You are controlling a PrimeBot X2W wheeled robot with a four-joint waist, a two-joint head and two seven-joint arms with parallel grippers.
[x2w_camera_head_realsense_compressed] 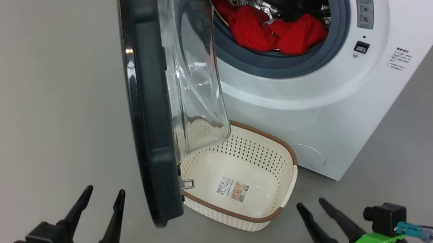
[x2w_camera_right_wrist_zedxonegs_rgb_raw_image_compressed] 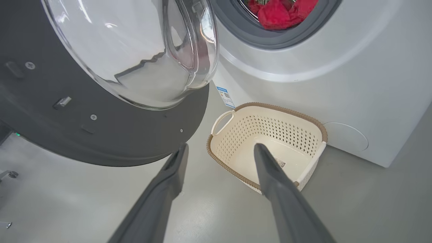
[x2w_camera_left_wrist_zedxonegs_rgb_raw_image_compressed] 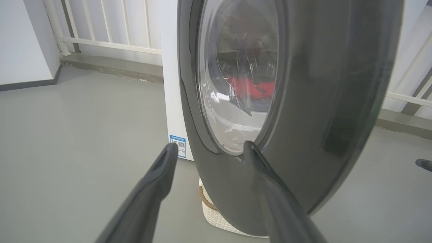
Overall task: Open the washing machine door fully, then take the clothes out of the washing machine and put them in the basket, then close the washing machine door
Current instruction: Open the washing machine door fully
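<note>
the door (x2w_camera_head_realsense_compressed: 143, 107) stands part open, edge-on at 9 o'clock of the drum mouth, its lower edge near the basket (x2w_camera_head_realsense_compressed: 228, 220). the clothes (x2w_camera_head_realsense_compressed: 270, 30) lie heaped at 6 o'clock inside the washer (x2w_camera_head_realsense_compressed: 326, 111). the basket sits on the floor before it, holding no clothes. both grippers hang low, fingers spread, holding nothing: left (x2w_camera_head_realsense_compressed: 106, 189) at 7 o'clock in the head view, just outside the door, right (x2w_camera_head_realsense_compressed: 310, 202) at 5 o'clock. the door looks heavy, stiff and glossy, so probably slippery; better push its black rim than the glass. the clothes look light and limp; pinch a raised fold.
</note>
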